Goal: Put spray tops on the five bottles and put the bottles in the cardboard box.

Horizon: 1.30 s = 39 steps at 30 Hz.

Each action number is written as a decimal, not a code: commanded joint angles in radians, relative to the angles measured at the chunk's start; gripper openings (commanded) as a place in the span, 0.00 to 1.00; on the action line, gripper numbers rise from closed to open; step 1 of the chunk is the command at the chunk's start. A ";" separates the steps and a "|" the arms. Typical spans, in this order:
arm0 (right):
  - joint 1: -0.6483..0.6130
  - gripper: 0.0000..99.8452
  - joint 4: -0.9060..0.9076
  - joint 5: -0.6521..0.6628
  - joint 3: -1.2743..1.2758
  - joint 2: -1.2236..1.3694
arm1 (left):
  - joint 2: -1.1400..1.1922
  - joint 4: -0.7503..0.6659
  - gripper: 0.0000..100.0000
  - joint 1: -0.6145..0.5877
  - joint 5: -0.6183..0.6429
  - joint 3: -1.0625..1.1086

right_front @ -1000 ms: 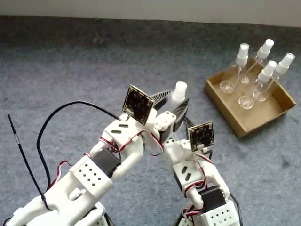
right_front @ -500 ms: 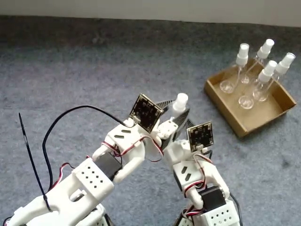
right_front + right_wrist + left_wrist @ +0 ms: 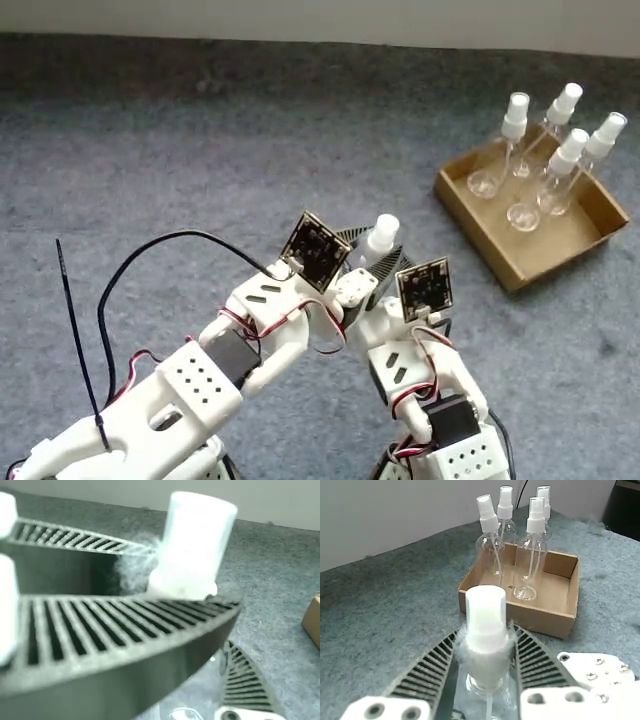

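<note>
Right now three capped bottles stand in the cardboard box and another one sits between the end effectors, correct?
No, four capped bottles stand in the cardboard box, not three. The high view shows it; another bottle does sit between the left end effector and right end effector.

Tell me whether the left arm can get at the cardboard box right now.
Probably yes. Bare carpet lies between the left gripper and the cardboard box, though its jaws are shut on a spray top.

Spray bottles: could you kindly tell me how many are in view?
5. Four bottles stand in the cardboard box; the fifth bottle is between the left gripper and right gripper. None seems hidden.
</note>
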 commanded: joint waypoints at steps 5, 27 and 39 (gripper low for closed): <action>0.021 0.18 0.002 0.011 0.065 -0.019 | -0.001 -0.008 0.01 0.019 -0.005 0.002; 0.021 0.18 0.002 0.011 0.065 -0.019 | -0.074 -0.115 0.01 -0.013 -0.003 0.096; 0.019 0.18 0.002 0.011 0.067 -0.019 | -0.166 -0.129 0.01 -0.018 -0.003 0.188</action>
